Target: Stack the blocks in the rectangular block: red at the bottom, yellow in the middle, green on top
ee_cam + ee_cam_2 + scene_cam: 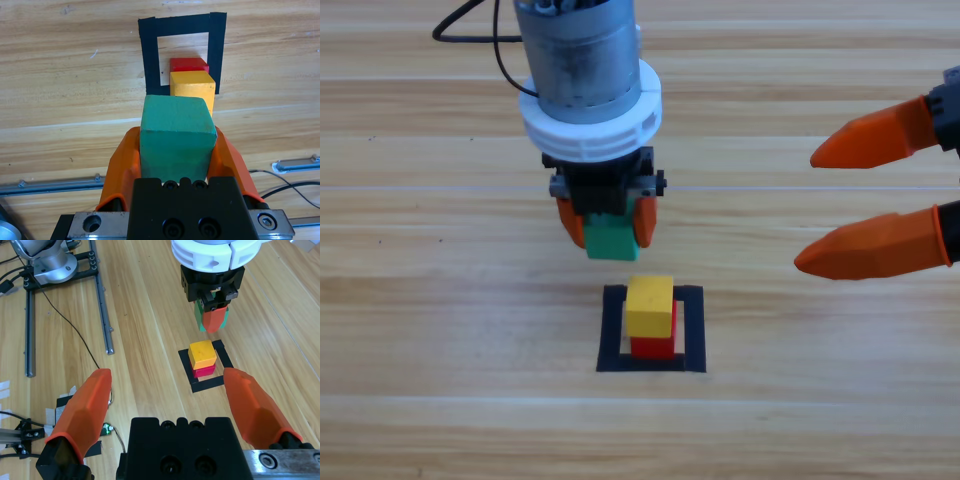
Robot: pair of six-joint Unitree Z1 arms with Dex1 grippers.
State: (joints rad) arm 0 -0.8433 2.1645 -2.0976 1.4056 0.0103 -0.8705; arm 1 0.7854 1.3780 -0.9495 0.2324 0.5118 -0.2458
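1. Green cube [611,239] was clamped between the two orange jaws of the left tool [607,222], held in the air above the bench [440,330], short of the stack and toward the top of the high view.
2. In the left wrist view the green cube [176,137] filled the gap between the jaws, both side faces pressed by them, top face level.
3. Yellow cube [650,306] sat on the red cube [654,346]; yellow was slightly offset, so a strip of red showed at the lower edge in the high view.
4. Both stood inside the black tape outline [612,330], about midway between its left and right sides; bare wood showed on both sides inside the tape.
5. Left wrist view: yellow [193,88] just ahead of green, red [188,64] behind it, tape outline [149,55] around them.
6. Left arm came down from the top edge, wrist near vertical, tool pointing down at the bench.
7. Right tool [875,196] was at the right edge of the high view, jaws spread wide apart, holding nothing, well clear of the stack.
8. Right wrist view: right tool [167,407] faced the stack, with yellow [202,354] on red [204,371] in the outline [189,371], and the left tool [214,315] with green [201,317] beyond it.
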